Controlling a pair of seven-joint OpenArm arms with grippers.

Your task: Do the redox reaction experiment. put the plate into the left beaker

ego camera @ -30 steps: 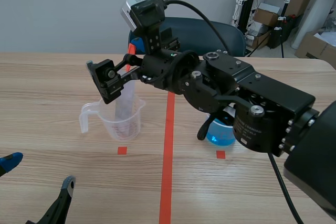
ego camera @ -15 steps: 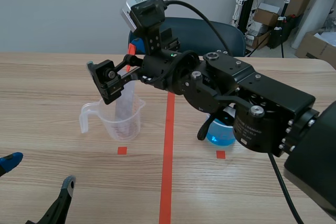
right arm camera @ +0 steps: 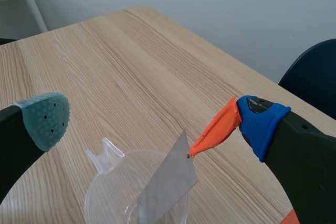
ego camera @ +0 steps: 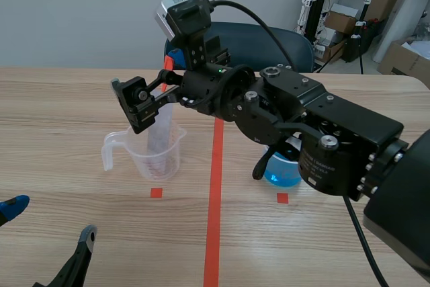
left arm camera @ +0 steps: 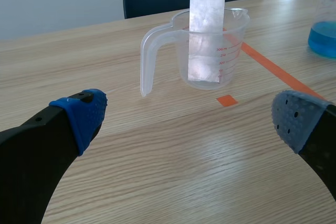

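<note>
A clear measuring beaker with a handle stands left of the red centre line. A thin grey metal plate stands upright inside it, its top sticking out above the rim. My right gripper hovers open over the beaker, fingers spread wide; in the right wrist view the plate rises from the beaker and its top corner lies at the orange tip of one finger. My left gripper rests open low near the table's front, with beaker and plate ahead of it.
A second beaker with blue liquid stands right of the centre line, partly behind the right arm. A dark blue chair is across the table. Cardboard boxes and stands fill the room's back right.
</note>
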